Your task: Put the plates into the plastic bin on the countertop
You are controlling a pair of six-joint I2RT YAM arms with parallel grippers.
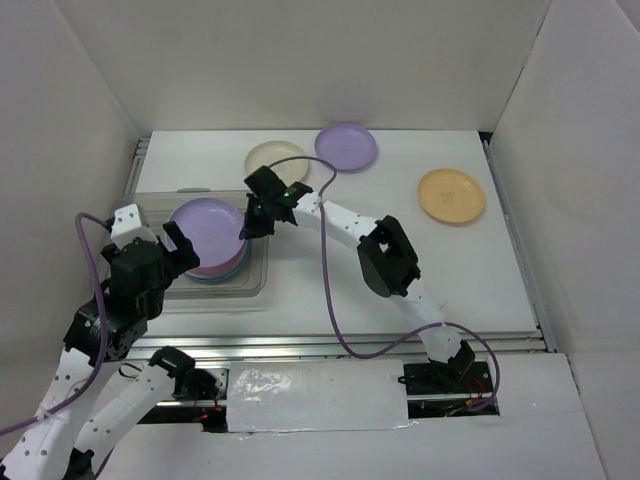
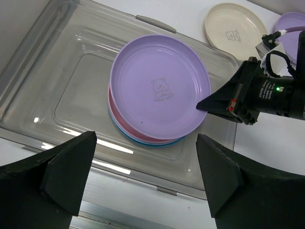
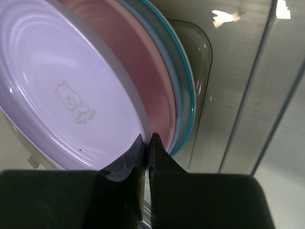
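Right gripper (image 3: 147, 143) first: its fingertips are squeezed together on the rim of the lilac plate (image 2: 159, 90), one finger above the edge and one below, a thin pinch with no gap showing. The pinched edge is the one nearest the bin's right wall.

That plate lies face up, with its little bear print on top. It is round, so it has no long side. It sits on top of a stack inside the bin (image 2: 57, 86), slid a little off-centre toward the bin's far side. Under it comes a pink plate (image 3: 147, 67), and under that a blue plate (image 3: 187, 105), with only its rim peeking out. The stack occupies the right part of the bin, and the left part shows bare clear plastic.

Over to the left gripper (image 2: 147, 157): its fingers are spread as wide as they go and hold nothing, hanging above the bin's near rim.

Outside the bin, on the countertop (image 1: 480, 290), a cream plate (image 1: 272, 157) lies just beyond the far right corner. A second lilac plate (image 1: 346, 146) lies just right of the cream one, their rims close. An orange plate (image 1: 451, 194) lies well off to the bin's right. The right arm reaches across the countertop to the bin, with a purple cable (image 1: 326, 290) looping along it. White walls (image 1: 570, 150) close in the scene.
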